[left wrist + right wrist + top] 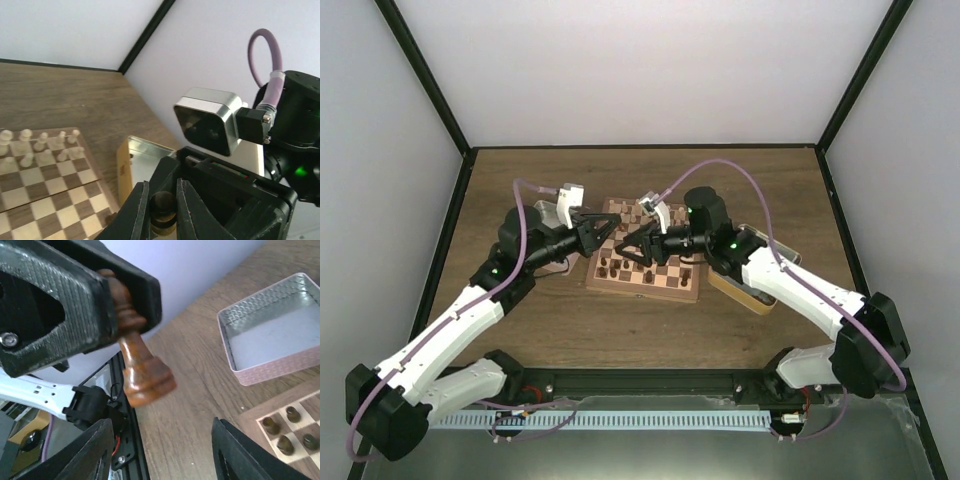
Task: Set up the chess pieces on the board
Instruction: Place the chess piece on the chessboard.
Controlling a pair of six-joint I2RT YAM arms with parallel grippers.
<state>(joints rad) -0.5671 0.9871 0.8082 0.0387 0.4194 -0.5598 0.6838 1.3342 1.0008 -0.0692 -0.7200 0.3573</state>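
Note:
My left gripper (162, 200) is shut on a dark brown chess piece (164, 210), pinching its head. In the right wrist view the same chess piece (137, 360) hangs base-down and tilted from the left gripper's fingers (65, 305), in the air beside the board. My right gripper (162, 440) stands open just below it, fingers wide and apart from the piece. From above, both grippers meet over the board (640, 290), the left gripper (605, 230) facing the right gripper (635, 248). Several dark chess pieces (625, 268) stand on the near rows.
Pale cream chessmen (40, 142) fill the board's far rows. A shallow metal tin (275, 330) lies left of the board, and another tin (760, 290) lies to its right under my right arm. Black frame posts edge the table.

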